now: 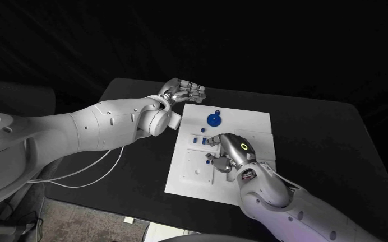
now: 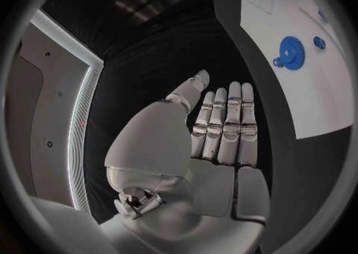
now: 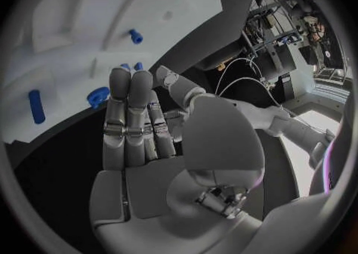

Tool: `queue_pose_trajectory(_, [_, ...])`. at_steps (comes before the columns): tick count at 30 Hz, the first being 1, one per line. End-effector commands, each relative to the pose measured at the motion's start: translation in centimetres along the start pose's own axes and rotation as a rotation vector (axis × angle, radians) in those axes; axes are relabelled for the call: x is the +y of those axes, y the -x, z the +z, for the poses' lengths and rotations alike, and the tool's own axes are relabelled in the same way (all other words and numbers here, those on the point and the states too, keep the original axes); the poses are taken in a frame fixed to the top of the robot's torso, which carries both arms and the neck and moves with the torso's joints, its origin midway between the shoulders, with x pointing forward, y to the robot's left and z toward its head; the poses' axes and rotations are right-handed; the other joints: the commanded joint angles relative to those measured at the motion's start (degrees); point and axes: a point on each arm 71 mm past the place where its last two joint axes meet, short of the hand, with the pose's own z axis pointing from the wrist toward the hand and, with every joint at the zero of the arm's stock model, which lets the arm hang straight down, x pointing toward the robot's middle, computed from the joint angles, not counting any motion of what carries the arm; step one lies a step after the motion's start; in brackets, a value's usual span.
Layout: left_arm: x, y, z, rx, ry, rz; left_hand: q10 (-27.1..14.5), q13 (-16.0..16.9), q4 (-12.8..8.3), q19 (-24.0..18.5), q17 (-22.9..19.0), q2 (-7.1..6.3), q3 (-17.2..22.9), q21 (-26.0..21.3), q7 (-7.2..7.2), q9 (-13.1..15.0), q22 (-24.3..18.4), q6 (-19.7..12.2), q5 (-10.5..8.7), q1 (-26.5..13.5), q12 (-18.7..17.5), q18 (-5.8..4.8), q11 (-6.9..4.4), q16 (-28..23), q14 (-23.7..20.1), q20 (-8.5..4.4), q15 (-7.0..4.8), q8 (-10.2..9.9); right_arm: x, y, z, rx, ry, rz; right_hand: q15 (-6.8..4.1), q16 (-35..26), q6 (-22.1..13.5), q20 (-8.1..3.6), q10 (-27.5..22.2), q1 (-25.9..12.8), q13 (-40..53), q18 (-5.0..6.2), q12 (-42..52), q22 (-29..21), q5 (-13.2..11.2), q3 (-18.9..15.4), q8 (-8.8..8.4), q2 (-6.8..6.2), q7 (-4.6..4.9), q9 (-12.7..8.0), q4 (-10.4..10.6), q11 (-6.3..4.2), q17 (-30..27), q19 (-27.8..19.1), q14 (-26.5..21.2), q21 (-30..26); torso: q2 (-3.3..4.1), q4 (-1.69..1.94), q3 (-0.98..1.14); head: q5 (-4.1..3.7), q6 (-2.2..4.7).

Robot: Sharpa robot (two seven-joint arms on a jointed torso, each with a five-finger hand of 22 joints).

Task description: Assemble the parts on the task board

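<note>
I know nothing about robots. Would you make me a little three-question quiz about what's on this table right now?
1. True or false: the left hand rests on the task board.
2. Which hand is over the board? A) the left hand B) the right hand C) neither
3. Fill in: the blue gear lies nearer the ___ hand.

Key:
1. False. It hovers over the black table off the board's far corner, fingers straight, holding nothing.
2. B. Its fingers reach down among the small blue parts; whether it grips one cannot be told.
3. Left.
</note>
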Motion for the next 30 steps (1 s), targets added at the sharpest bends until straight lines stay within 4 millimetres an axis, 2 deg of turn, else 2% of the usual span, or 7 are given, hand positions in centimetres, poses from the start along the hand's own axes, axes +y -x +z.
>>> queue_pose_trajectory(1, [-0.1, -0.1, 0.0, 0.010, -0.005, -0.011, -0.5, 0.0, 0.0, 0.2, 0.0, 0.32, -0.2, 0.3, -0.02, 0.0, -0.1, -0.3, 0.06, 0.4, -0.1, 0.68, 0.01, -0.3, -0.4, 0.33, -0.09, 0.2, -0.8, 0.8, 0.1, 0.018, -0.041, -0.039, -0.16, 0.3, -0.3, -0.03, 0.3, -0.2, 0.0, -0.24, -0.2, 0.4, -0.4, 0.5, -0.11, -0.24, 0.16, 0.0, 0.0, -0.04, 0.2, 1.9, 0.2, 0.4, 0.02, 0.05, -0.08, 0.06, -0.02])
queue_pose_trajectory(5, [-0.1, 0.1, 0.0, 0.009, -0.004, -0.010, -0.5, 0.0, 0.0, 0.2, 0.0, 0.32, -0.2, 0.3, -0.02, 0.0, -0.1, -0.3, 0.06, 0.4, -0.1, 0.68, 0.01, -0.3, -0.4, 0.33, -0.09, 0.2, -2.4, 2.6, 0.5, 0.017, -0.079, -0.079, -0.06, 0.4, -0.7, 0.08, -0.6, -0.2, 0.0, -0.28, -0.1, 0.1, -4.7, -1.1, -0.10, -0.07, 0.03, -0.1, 1.2, 0.04, 0.2, 2.0, 0.3, 0.2, 0.02, 0.01, -0.03, 0.17, -0.03])
queue_pose_trajectory(10, [-0.1, 0.0, 0.0, 0.016, -0.004, -0.013, -0.7, 0.0, 0.0, 0.4, 0.0, 0.19, -0.4, 0.4, 0.14, 0.0, -0.2, -0.9, -0.04, 0.4, -0.1, 0.68, 0.10, -0.3, 0.0, 0.28, -0.18, 0.1, -4.7, 4.4, 1.1, 0.053, -0.123, -0.146, 0.71, -1.0, -2.6, 0.45, -6.9, 0.9, 0.0, 0.11, -0.1, -1.6, -5.1, -6.9, -0.13, -0.37, -1.47, -0.1, 3.3, 1.31, -0.5, 1.7, -0.4, -1.2, 0.01, -0.03, -0.05, 0.05, 0.26])
queue_pose_trajectory(14, [-0.1, 0.0, 0.0, 0.017, -0.006, -0.013, -0.8, 0.0, 0.0, 0.4, 0.0, 0.18, -0.5, 0.4, 0.14, 0.0, -0.3, -1.0, -0.05, 0.4, -0.1, 0.65, 0.11, -0.4, -0.2, 0.29, -0.13, 0.2, -5.5, 4.8, 1.3, 0.068, -0.135, -0.164, 1.37, -4.7, -3.8, 1.65, -11.0, 5.4, 0.1, 1.62, 0.3, -6.8, -5.1, -10.9, 0.04, -1.92, -2.18, 0.0, 9.7, 2.25, -2.4, 2.5, 1.0, -3.5, 0.06, 0.03, 0.03, 0.09, 0.30])
queue_pose_trajectory(19, [-0.1, 0.0, 0.0, 0.017, -0.005, -0.013, -0.8, 0.0, 0.0, 0.4, 0.0, 0.20, -0.6, 0.3, 0.15, 0.0, -0.4, -1.0, -0.03, 0.4, -0.1, 0.65, 0.13, -0.3, -0.3, 0.32, -0.11, 0.2, -6.0, 4.9, 1.3, 0.088, -0.144, -0.184, 1.45, -5.1, -5.8, 1.60, -16.8, 6.5, -0.3, 1.59, -0.4, -8.0, -5.2, -11.3, -0.07, -2.76, -3.42, -0.1, 10.9, 2.69, -2.3, 2.4, 1.1, -2.9, 0.05, 0.13, 0.04, -0.10, 0.33])
queue_pose_trajectory(25, [0.0, 0.0, 0.0, 0.016, -0.004, -0.015, -0.8, 0.0, 0.0, 0.4, 0.0, 0.22, -0.7, 0.3, 0.15, 0.0, -0.5, -1.0, -0.08, 0.5, -0.1, 0.65, 0.14, -0.3, -0.3, 0.35, -0.08, 0.2, -6.6, 4.6, 1.3, 0.141, -0.165, -0.220, 1.86, -5.5, -15.2, 1.96, -26.0, 8.4, -0.7, 1.97, -0.8, -9.7, -5.2, -12.5, -0.49, -3.89, -6.29, -0.4, 13.6, 3.57, -2.2, 2.4, 1.2, -2.3, 0.07, 0.10, -0.05, -0.16, 0.29])
queue_pose_trajectory(30, [0.0, 0.1, 0.0, 0.016, -0.004, -0.016, -0.8, 0.0, 0.0, 0.4, 0.0, 0.22, -0.7, 0.3, 0.15, 0.0, -0.5, -1.0, -0.08, 0.5, -0.1, 0.65, 0.14, -0.3, -0.3, 0.35, -0.08, 0.2, -7.2, 4.5, 1.2, 0.155, -0.177, -0.243, 1.88, -5.6, -15.2, 2.04, -26.9, 9.7, -0.7, 2.11, -0.9, -11.0, -5.2, -12.1, -0.39, -3.95, -6.45, -0.4, 14.5, 3.63, -2.0, 2.4, 1.5, -1.6, 0.06, 0.11, -0.05, -0.16, 0.22])
